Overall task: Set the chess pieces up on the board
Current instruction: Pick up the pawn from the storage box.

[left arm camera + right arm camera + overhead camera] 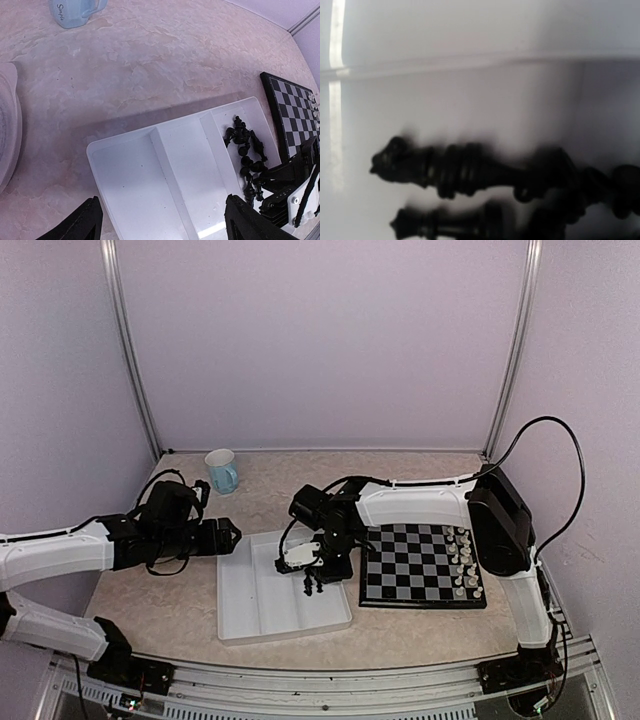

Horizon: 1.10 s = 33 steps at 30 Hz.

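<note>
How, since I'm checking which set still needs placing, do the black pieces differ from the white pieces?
Colour: the black pieces are dark, the white pieces pale.
Place: the black pieces sit in the white tray, in the compartment nearest the board. The white pieces are on the board, along its edge farthest from the tray.
Pose: the black pieces lie tumbled on their sides, while the white pieces appear to stand in rows.
Both are tiny chessmen.

We take this for a robotics lab cell. Plain lilac panels (320, 340) between aluminium posts (128, 350) close in the marbled table (165, 612) on its far, left and right sides. Two white arms (420, 502) rise from a metal rail (330, 680) along its near edge, and a black cable (545, 419) loops over its right edge.
</note>
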Tool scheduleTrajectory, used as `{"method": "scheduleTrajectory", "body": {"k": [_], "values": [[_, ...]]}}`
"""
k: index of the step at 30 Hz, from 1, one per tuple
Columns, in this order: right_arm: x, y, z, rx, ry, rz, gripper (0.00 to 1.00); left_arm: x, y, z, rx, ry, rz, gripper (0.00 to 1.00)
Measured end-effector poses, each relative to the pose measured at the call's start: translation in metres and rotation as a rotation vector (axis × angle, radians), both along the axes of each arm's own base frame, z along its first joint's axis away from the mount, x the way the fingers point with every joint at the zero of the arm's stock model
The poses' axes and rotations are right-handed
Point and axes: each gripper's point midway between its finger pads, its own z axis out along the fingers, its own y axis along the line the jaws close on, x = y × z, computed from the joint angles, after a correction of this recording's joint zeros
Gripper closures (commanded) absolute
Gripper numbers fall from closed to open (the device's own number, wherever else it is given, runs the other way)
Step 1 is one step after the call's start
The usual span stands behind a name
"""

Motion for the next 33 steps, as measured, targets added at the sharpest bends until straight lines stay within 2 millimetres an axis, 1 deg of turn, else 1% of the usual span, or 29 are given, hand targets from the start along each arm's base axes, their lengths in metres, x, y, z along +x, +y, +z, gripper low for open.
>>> {"method": "scheduleTrajectory", "body": {"k": [7, 11, 16, 19, 25, 27, 29, 33], "values": [[0.000, -0.001, -0.001, -0.004, 0.003, 0.000, 0.96, 0.000, -0.001, 0.001, -0.002, -0.004, -0.001, 0.16], [0.000, -0.002, -0.001, -0.006, 0.006, -0.004, 0.98, 0.000, -0.002, 0.001, -0.004, -0.006, -0.004, 0.16], [-0.002, -0.004, 0.001, -0.011, 0.010, -0.004, 1.00, 0.000, -0.004, -0.001, 0.000, -0.001, -0.010, 0.16], [-0.003, -0.005, 0.005, -0.010, 0.013, -0.005, 1.00, -0.001, -0.005, -0.003, 0.004, 0.004, -0.013, 0.16], [-0.005, -0.001, 0.031, 0.046, 0.006, -0.002, 1.00, 0.001, -0.008, -0.002, 0.003, 0.003, -0.016, 0.16], [-0.006, 0.000, 0.036, 0.062, 0.008, 0.000, 1.00, 0.002, -0.009, 0.000, 0.000, 0.000, -0.016, 0.16], [-0.007, 0.001, 0.037, 0.068, 0.012, 0.000, 1.00, 0.003, -0.011, 0.002, -0.003, -0.004, -0.018, 0.16], [-0.010, -0.002, 0.033, 0.066, 0.022, -0.001, 1.00, 0.001, -0.017, 0.004, -0.004, -0.007, -0.032, 0.16]]}}
